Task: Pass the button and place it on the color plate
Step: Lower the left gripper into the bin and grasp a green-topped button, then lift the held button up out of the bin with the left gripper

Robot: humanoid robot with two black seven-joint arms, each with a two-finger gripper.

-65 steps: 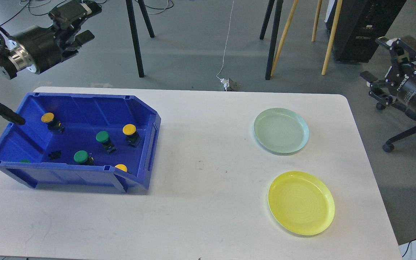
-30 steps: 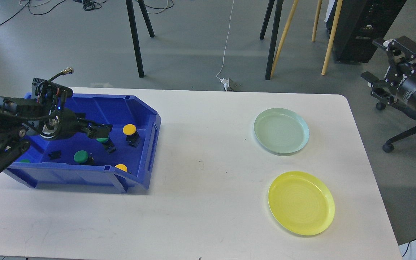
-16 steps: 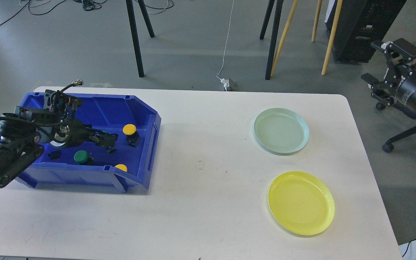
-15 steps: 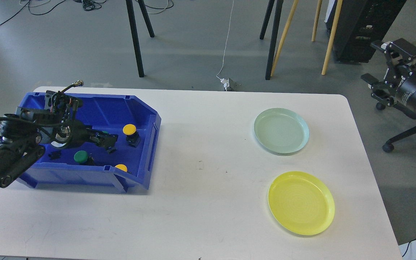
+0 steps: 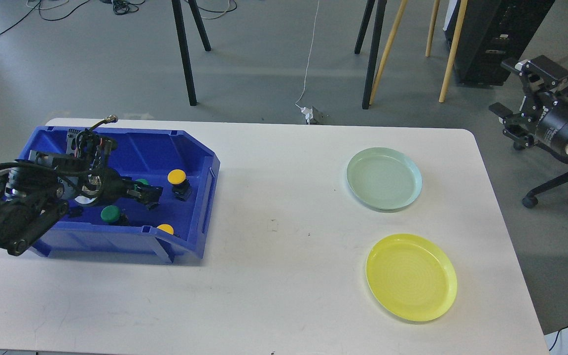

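Head view. White worktop (image 5: 274,276) fills the lower frame. Blue bin (image 5: 200,207) sits at left of frame, open front toward the right.

Left pincer (image 5: 147,194) reaches into the bin from the left edge, low over its floor, at a green button (image 5: 141,182) of which only a sliver of cap shows behind the fingers. Fingers dark and overlapping the button; cannot tell whether they are closed on it or merely around it.

Other buttons in the bin: a yellow button (image 5: 177,176) just right of the pincer, a second green button (image 5: 110,213) below-left of it, another yellow button (image 5: 165,229) at the bin's near side wall, partly hidden.

Pale green plate (image 5: 384,178) at right of centre, yellow plate (image 5: 411,277) below it, the two apart, both bare.

Right pincer (image 5: 510,121) at the upper right edge, off the worktop over the floor, fingers spread, holding nothing.
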